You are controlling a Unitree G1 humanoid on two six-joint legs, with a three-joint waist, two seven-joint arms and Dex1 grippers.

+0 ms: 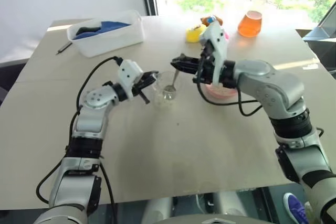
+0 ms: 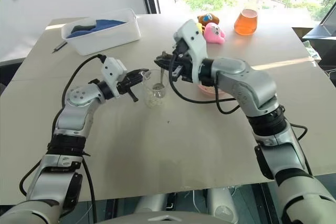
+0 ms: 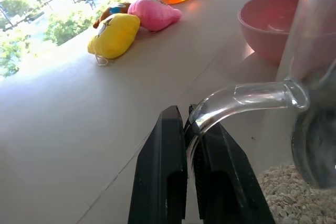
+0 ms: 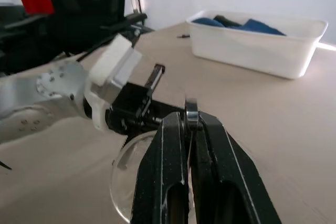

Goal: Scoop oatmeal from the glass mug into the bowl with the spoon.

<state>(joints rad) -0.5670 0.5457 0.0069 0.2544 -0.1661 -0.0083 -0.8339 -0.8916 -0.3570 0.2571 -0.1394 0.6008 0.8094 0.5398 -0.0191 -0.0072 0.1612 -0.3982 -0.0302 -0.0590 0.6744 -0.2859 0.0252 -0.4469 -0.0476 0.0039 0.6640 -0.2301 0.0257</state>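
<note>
On the beige desk, the left end effector is gripping the clear glass mug's handle while the right end effector is holding the slim silver spoon inside it.

The support surface is a beige table with a smooth, matte top. Items resting directly on it:

- Glass mug, near the centre, upright.
- Pink bowl, just beside the mug on the robot's right.
- White rectangular tub, far left, holding blue and dark items.
- Dark pen, left of the tub, near the edge.
- Yellow toy and pink toy, touching, at the far side.
- Orange-liquid flask, far right.
</note>
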